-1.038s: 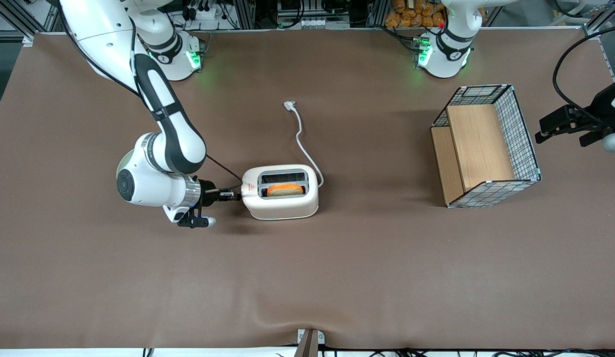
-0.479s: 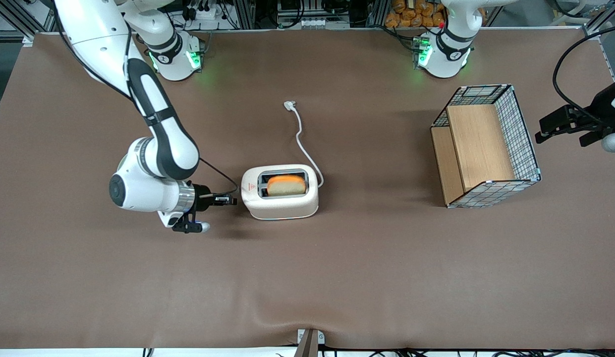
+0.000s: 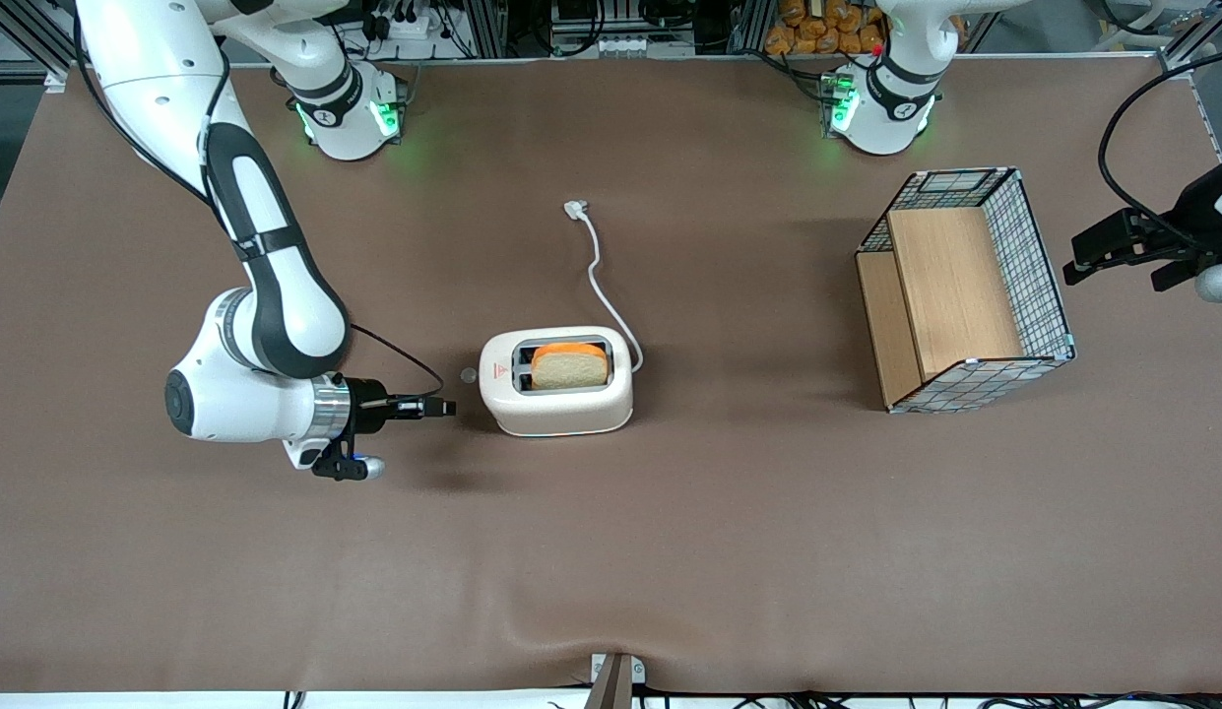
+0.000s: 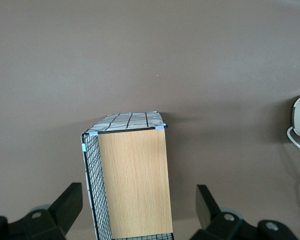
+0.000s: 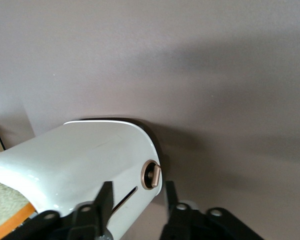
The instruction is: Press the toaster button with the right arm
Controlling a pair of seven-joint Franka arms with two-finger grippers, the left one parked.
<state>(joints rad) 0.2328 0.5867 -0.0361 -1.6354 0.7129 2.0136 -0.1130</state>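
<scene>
1. the toaster [image 3: 557,382] sits near the middle of the table [image 3: 670,551], a slice of bread [image 3: 569,365] standing up out of one top slot. its narrow end with the red mark faces the working arm's end of the table.
2. the toaster button [image 3: 468,375] juts from that narrow end. in the right wrist view it is a small clear lever at the lower end of a slit in the white shell.
3. the gripper [image 3: 443,406] on the right arm [image 3: 266,325] hovers near that end, apart from the toaster, with bare cloth between. from the wrist view i read the two fingers [image 5: 102,200] as parted a little, holding nothing.
4. with the bread standing high and the gripper clear, i judge the press is either done or not landed. any next move calls for lining the fingertips on the lever, which sits slightly farther from the front camera, and pressing down.
5. nothing blocks that line. the white cord [image 3: 601,276] runs off the toaster's other end, and a wire basket [image 3: 965,290] stands well apart toward the parked arm's end.
</scene>
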